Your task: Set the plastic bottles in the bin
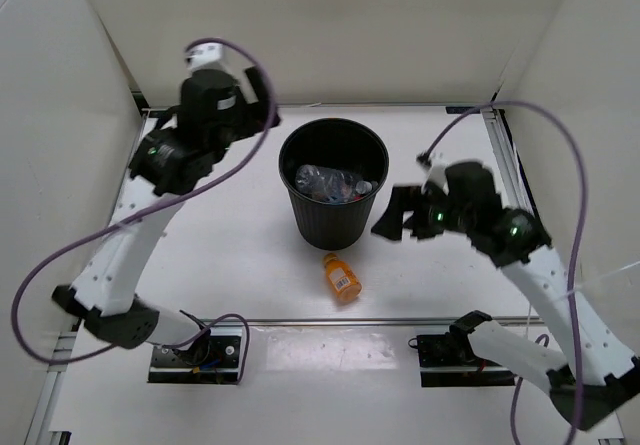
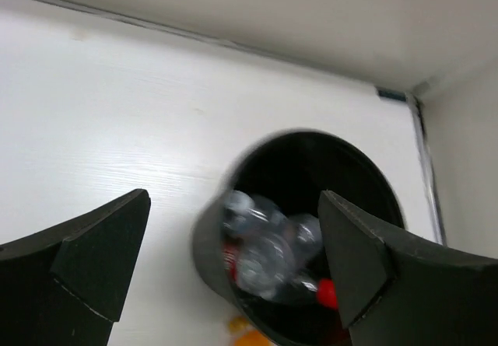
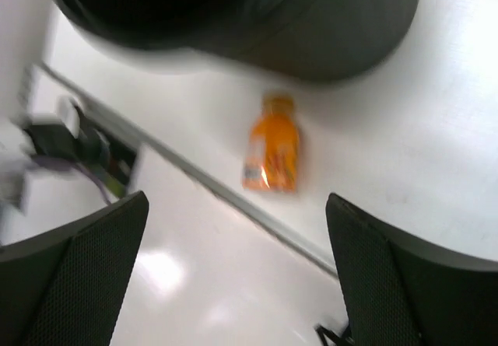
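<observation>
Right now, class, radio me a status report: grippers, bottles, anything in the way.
Left gripper open; right gripper open. Clear plastic bottles inside round black plastic bin. Short orange plastic bottle lying outside it, unobstructed.

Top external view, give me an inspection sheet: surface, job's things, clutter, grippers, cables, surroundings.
Surface: white table, no spills seen.
Job's things: black bin upright mid-table, holding clear bottles and a red-capped bottle; orange bottle lying on the table just in front of the bin, not in it.
Clutter: nothing seen.
Grippers: left gripper to the left of the bin, fingers apart, empty; right gripper over the orange bottle, fingers apart, empty.
Cables: purple cables loop along each arm, away from the bin.
Surroundings: white walls on three sides.
</observation>
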Robot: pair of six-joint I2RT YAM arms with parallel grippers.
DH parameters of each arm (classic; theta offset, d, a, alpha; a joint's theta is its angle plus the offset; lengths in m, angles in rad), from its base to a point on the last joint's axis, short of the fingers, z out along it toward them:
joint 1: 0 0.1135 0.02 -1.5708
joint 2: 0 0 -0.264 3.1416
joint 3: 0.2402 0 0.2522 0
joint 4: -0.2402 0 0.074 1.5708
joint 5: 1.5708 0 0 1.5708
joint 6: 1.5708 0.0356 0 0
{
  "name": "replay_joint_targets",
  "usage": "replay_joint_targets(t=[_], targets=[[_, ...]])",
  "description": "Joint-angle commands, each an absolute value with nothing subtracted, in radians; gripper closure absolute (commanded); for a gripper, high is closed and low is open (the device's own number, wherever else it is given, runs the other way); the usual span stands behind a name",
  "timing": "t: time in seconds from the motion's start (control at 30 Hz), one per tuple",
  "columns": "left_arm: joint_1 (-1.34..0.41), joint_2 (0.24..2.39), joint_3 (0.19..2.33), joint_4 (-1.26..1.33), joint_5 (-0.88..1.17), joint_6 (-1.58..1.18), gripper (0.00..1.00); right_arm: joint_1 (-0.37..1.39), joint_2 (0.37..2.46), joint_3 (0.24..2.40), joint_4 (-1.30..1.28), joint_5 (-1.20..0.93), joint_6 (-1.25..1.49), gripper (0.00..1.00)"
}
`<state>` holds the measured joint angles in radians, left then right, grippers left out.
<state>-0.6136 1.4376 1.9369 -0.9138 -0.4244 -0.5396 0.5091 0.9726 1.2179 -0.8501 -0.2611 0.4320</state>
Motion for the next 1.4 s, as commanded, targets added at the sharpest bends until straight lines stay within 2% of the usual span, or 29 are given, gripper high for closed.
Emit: replay_joint_targets(t=[0.0, 0.07, 0.2, 0.47, 0.83, 0.9, 0.93, 1.1, 1.13, 1.17, 1.23, 1.37], targets=[[-0.542, 1.401, 1.817, -1.015, -0.535, -0.569, 0.0, 0.639, 0.813, 0.92, -0.594, -0.144, 0.399, 0.03], [-0.488, 1.378, 1.767, -1.061, -0.535, -0.597, 0.0, 0.682, 0.754, 0.817, -0.537, -0.109, 0.399, 0.03], [-0.404, 1.298, 1.594, -1.081, -0.462, -0.626, 0.0, 0.788, 0.77, 0.654, -0.396, -0.074, 0.377, 0.01], [-0.35, 1.209, 1.436, -1.104, -0.43, -0.66, 0.0, 0.989, 0.992, 0.653, -0.181, 0.054, 0.345, 0.01], [-0.33, 1.2, 1.425, -1.178, -0.43, -0.66, 0.0, 1.054, 1.216, 0.592, -0.063, 0.163, 0.407, 0.01], [-0.33, 1.2, 1.413, -1.187, -0.43, -0.65, 0.0, 1.054, 1.244, 0.583, -0.063, 0.15, 0.429, 0.06], [-0.33, 1.19, 1.413, -1.187, -0.43, -0.65, 0.0, 1.054, 1.268, 0.583, -0.063, 0.123, 0.43, 0.12], [-0.33, 1.167, 1.349, -1.187, -0.42, -0.661, 0.0, 1.054, 1.29, 0.583, -0.118, 0.052, 0.43, 0.32], [-0.33, 1.158, 1.348, -1.187, -0.42, -0.661, 0.0, 1.054, 1.279, 0.583, -0.145, 0.052, 0.43, 0.32], [-0.33, 1.158, 1.338, -1.187, -0.42, -0.67, 0.0, 1.054, 1.266, 0.598, -0.178, 0.052, 0.43, 0.38], [-0.33, 1.135, 1.324, -1.187, -0.42, -0.679, 0.0, 1.054, 1.191, 0.611, -0.286, 0.04, 0.445, 0.41], [-0.33, 1.08, 1.261, -1.12, -0.396, -0.69, 0.0, 1.054, 1.03, 0.684, -0.526, -0.021, 0.477, 0.53]])
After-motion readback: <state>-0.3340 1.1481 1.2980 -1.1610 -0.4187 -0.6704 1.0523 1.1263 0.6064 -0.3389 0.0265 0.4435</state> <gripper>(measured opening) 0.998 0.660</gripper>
